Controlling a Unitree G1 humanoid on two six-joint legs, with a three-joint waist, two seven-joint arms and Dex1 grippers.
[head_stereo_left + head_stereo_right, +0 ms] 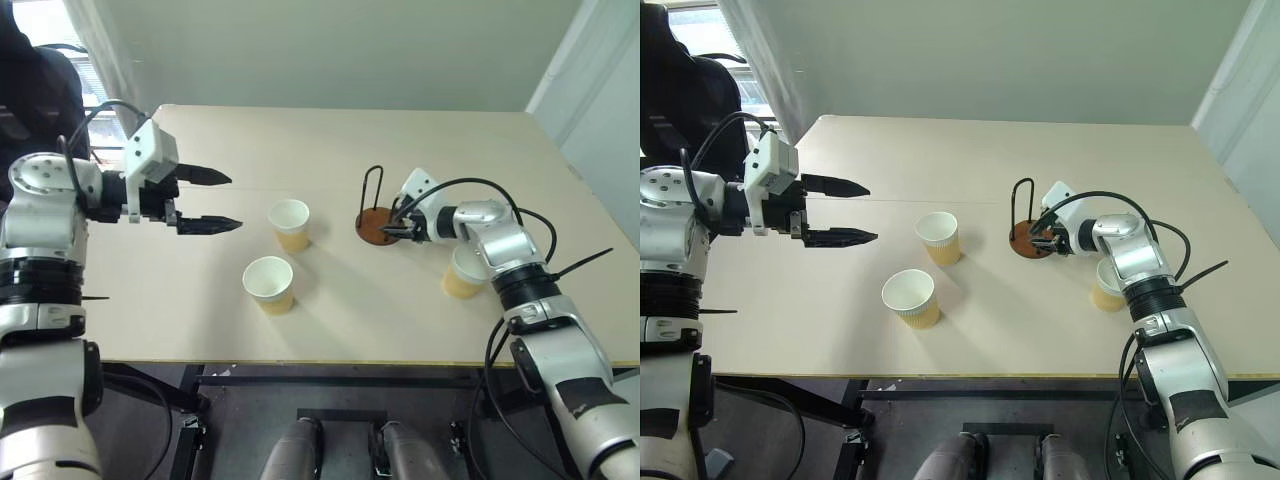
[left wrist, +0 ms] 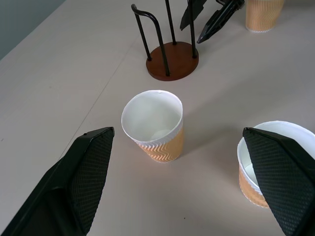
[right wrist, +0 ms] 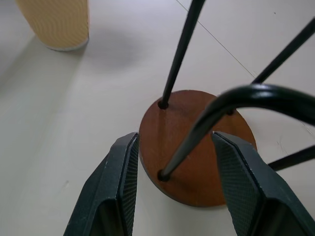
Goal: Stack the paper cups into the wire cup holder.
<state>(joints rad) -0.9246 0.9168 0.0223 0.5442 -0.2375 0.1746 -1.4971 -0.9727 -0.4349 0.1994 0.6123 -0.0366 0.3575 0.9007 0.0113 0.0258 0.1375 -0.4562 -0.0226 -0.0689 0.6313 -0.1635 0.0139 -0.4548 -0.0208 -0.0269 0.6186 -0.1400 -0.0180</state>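
The wire cup holder [image 1: 377, 226], a reddish-brown disc with black wire loops, stands right of the table's middle. My right gripper [image 3: 174, 136] is low at its base, open, with one wire loop [image 3: 183, 147] between the fingers and touching neither. Two paper cups stand upright left of the holder, one farther back [image 1: 290, 222] and one nearer the front [image 1: 269, 283]. A third paper cup [image 1: 461, 274] stands to the right, partly hidden behind my right arm. My left gripper [image 1: 234, 201] hovers wide open and empty, to the left of the two cups and above the table.
The pale wooden table [image 1: 330, 330] has its front edge close below the cups. A white wall lies behind the table, and a dark chair [image 1: 35, 80] stands at the far left by a window.
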